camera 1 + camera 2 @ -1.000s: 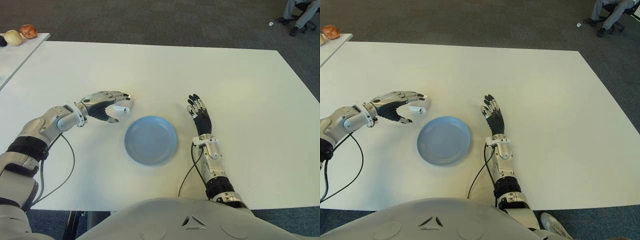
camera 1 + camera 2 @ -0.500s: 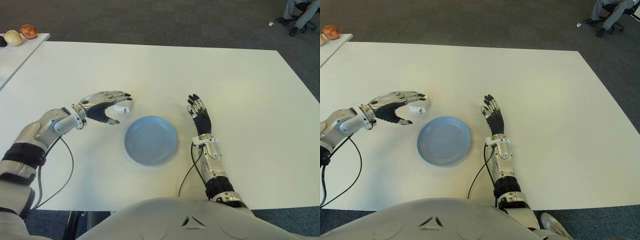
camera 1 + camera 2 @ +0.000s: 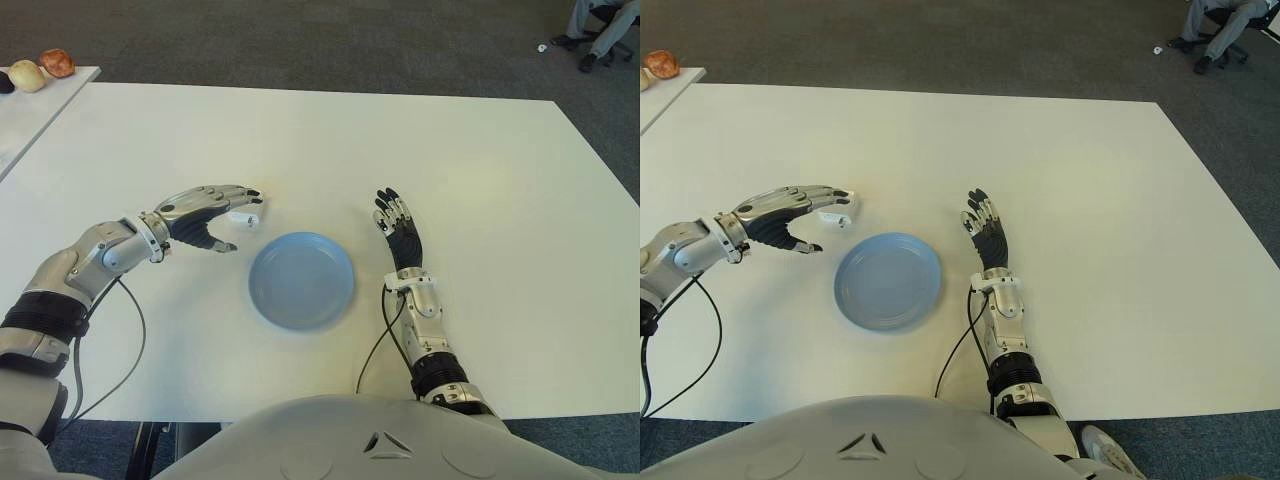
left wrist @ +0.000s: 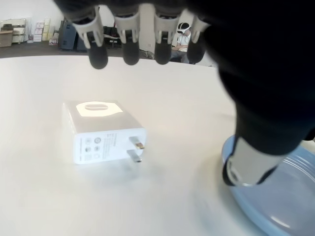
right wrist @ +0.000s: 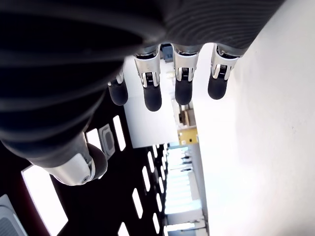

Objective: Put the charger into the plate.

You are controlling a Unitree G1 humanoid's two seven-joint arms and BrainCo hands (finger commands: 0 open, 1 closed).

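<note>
Reaching for the charger (image 4: 101, 132) with my left hand (image 3: 205, 208), fingers spread, holding nothing.
It looks small, hard and light; I'd pinch its flat sides, not the prongs.

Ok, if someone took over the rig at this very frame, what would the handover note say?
Left hand: open, fingers arched over the charger, not gripping it.
Right hand: open, idle, shows right of the plate.
Charger: lying flat on the table, prongs toward the plate, just left of its rim.
Plate: empty.
Done: reach only.
Left: grasp the charger, lift it, set it in the plate.
</note>
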